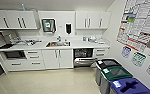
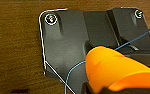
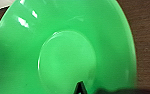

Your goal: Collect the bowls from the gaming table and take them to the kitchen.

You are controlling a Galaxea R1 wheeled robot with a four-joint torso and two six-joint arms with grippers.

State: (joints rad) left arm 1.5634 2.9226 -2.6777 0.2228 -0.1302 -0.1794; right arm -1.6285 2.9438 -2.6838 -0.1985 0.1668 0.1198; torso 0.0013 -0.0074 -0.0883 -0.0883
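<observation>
Kitchen cabinets are filling the head view, and the steel sink is sitting in the middle of the white bench, so everything here is being placed from that sink. Beyond the sink's right end the black-fronted dishwasher is standing with its door dropped open; farther that way, well apart from the sink, three lidded bins are lining the wall (black, green and blue lids). Above the sink a paper dispenser is hanging between the wall cabinets.

Two bowls are showing, one at each wrist, and neither is lying near the sink yet. The orange bowl is looming close before the left wrist camera; the green bowl is presenting its hollow inside to the right wrist camera, over a brown wood-grain surface. Each seems to be riding along with its arm, but whether the left gripper or the right gripper is clamped on a rim I cannot tell.

Judging by the glossy sheen, these bowls are looking light, thin and stiff plastic, slippery under a pinch and unlikely to break. The rim appears the sensible place to take hold, one finger inside and one outside.
</observation>
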